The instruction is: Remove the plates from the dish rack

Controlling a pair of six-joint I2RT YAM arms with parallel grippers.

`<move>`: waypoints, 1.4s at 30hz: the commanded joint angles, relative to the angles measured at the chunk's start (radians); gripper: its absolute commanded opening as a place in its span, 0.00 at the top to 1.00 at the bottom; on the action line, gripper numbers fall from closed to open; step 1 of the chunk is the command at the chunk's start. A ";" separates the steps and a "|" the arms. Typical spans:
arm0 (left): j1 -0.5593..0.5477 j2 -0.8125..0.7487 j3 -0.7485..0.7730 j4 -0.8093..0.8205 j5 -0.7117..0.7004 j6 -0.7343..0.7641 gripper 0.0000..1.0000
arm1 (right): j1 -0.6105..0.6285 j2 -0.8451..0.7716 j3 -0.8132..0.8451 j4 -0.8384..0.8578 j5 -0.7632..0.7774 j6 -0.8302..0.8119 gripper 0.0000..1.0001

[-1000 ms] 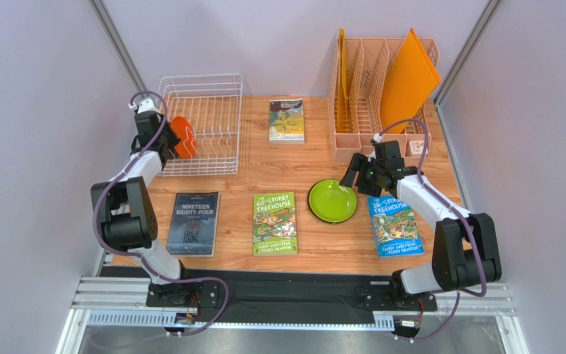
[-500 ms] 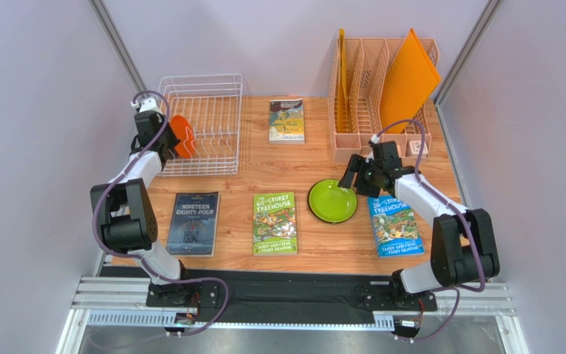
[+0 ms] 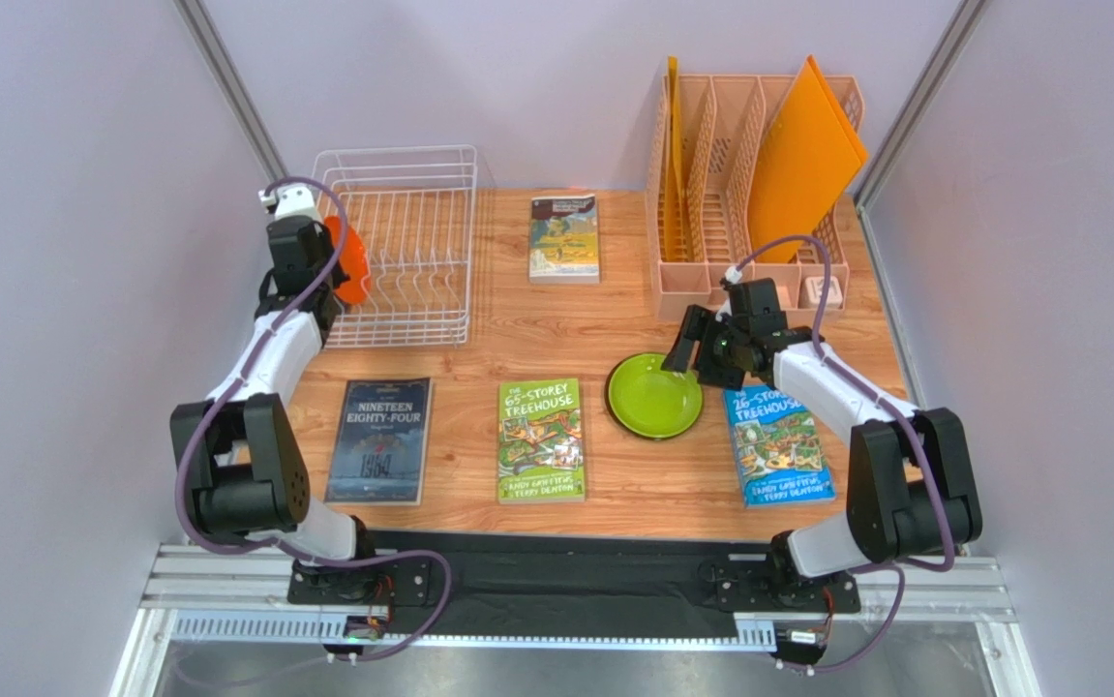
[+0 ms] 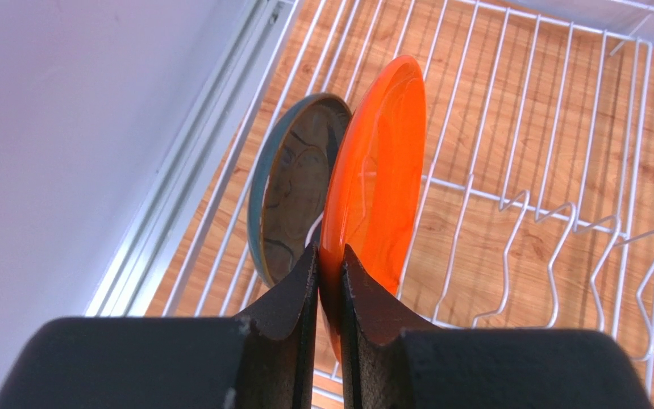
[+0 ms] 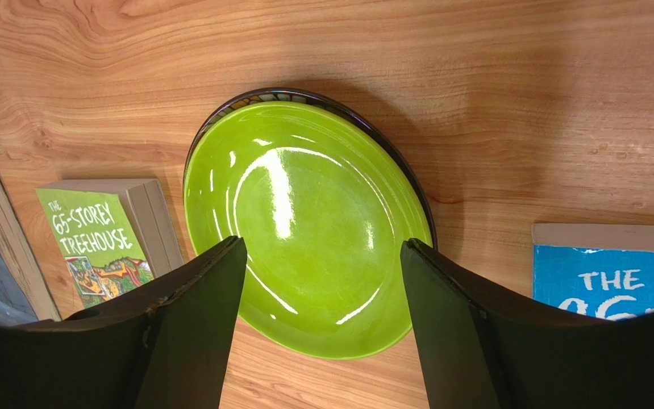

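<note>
At the far left of a wooden tabletop (image 3: 519,320), the left arm reaches to the left end of a white wire dish rack (image 3: 424,247). The left gripper (image 4: 330,256) is closed on the rim of the orange plate (image 4: 377,170), which stands on edge inside the rack. A dark teal plate (image 4: 292,204) stands upright just beside it, on the side nearer the wall. Compared with a second ago, the gripper and the orange plate now sit farther toward the back left of the rack, less of the plate's face shows from above, and the arm is stretched out more. Nearer the arm bases lie a dark Nineteen Eighty-Four book (image 3: 379,440) and a green Treehouse book (image 3: 541,440), with a small book (image 3: 564,237) farther back, right of the rack. Right of centre, the lime green plate (image 5: 304,221) lies flat on the tabletop, unmoved; a thin dark rim (image 5: 304,92) shows along one edge, and whether that is another plate beneath cannot be told. The right gripper (image 5: 322,245) hovers over the lime green plate with its fingers spread wide, holding nothing, having edged slightly leftward. A blue Treehouse book (image 3: 778,446) lies to the right. At the back right stands a peach organizer (image 3: 708,218) holding orange boards (image 3: 805,153).
</note>
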State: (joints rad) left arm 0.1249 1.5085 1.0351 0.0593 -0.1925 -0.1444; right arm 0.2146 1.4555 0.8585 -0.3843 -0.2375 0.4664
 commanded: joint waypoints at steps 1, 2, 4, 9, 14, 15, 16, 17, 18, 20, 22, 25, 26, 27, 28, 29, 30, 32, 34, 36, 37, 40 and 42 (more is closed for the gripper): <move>-0.024 -0.062 0.019 0.001 -0.012 0.031 1.00 | 0.006 -0.030 0.005 0.030 0.004 0.000 0.28; -0.027 -0.068 0.016 0.001 -0.024 0.031 1.00 | 0.006 -0.032 0.005 0.025 0.004 -0.002 0.28; -0.031 -0.103 0.010 -0.001 -0.025 0.026 1.00 | 0.006 -0.043 0.002 0.022 0.009 -0.002 0.28; -0.033 -0.175 0.025 -0.052 -0.007 0.014 1.00 | 0.008 -0.069 -0.006 0.022 0.010 0.001 0.28; -0.033 -0.244 0.042 -0.122 0.021 -0.001 1.00 | 0.006 -0.098 -0.010 0.015 0.003 0.005 0.28; -0.033 -0.251 0.043 -0.131 0.025 -0.015 1.00 | 0.006 -0.104 -0.012 0.013 0.003 0.006 0.28; -0.033 -0.263 0.046 -0.154 0.053 -0.021 1.00 | 0.008 -0.112 -0.016 0.013 0.003 0.006 0.28; -0.034 -0.271 0.051 -0.165 0.070 -0.027 1.00 | 0.008 -0.122 -0.018 0.009 0.001 0.006 0.28; -0.036 -0.278 0.049 -0.173 0.089 -0.056 1.00 | 0.008 -0.130 -0.018 0.005 0.001 0.003 0.28; -0.037 -0.298 0.040 -0.190 0.175 -0.086 1.00 | 0.008 -0.142 -0.021 0.004 -0.003 0.003 0.28; -0.039 -0.313 0.037 -0.217 0.268 -0.155 1.00 | 0.011 -0.168 -0.022 0.010 -0.034 -0.002 0.27; -0.057 -0.349 -0.012 -0.178 0.394 -0.242 1.00 | 0.023 -0.210 -0.018 0.022 -0.083 -0.011 0.27; -0.065 -0.356 -0.039 -0.167 0.427 -0.263 1.00 | 0.026 -0.221 -0.016 0.025 -0.094 -0.012 0.27; -0.077 -0.360 -0.052 -0.164 0.445 -0.305 1.00 | 0.038 -0.240 -0.015 0.028 -0.101 -0.012 0.27; -0.106 -0.367 -0.064 -0.156 0.467 -0.322 1.00 | 0.045 -0.251 -0.015 0.035 -0.120 -0.011 0.27; -0.122 -0.372 -0.090 -0.148 0.478 -0.349 1.00 | 0.049 -0.257 -0.015 0.042 -0.126 -0.006 0.27; -0.132 -0.376 -0.107 -0.129 0.482 -0.366 1.00 | 0.061 -0.267 -0.016 0.048 -0.131 -0.002 0.27; -0.198 -0.386 -0.151 -0.102 0.499 -0.401 1.00 | 0.071 -0.290 -0.022 0.074 -0.147 0.015 0.27; -0.240 -0.393 -0.179 -0.067 0.502 -0.432 1.00 | 0.101 -0.305 -0.029 0.088 -0.157 0.029 0.27; -0.272 -0.396 -0.219 -0.014 0.524 -0.480 1.00 | 0.126 -0.311 -0.035 0.119 -0.164 0.041 0.27; -0.286 -0.396 -0.228 -0.006 0.528 -0.491 1.00 | 0.137 -0.314 -0.041 0.128 -0.163 0.047 0.27; -0.335 -0.401 -0.253 0.013 0.499 -0.504 1.00 | 0.169 -0.314 -0.044 0.170 -0.169 0.067 0.27; -0.363 -0.403 -0.264 0.028 0.495 -0.517 1.00 | 0.190 -0.307 -0.042 0.189 -0.169 0.075 0.27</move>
State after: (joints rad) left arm -0.1928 1.1427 0.7719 -0.0341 0.2913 -0.5915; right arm 0.3672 1.1614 0.8230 -0.2871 -0.3836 0.5060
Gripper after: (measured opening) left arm 0.096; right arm 0.731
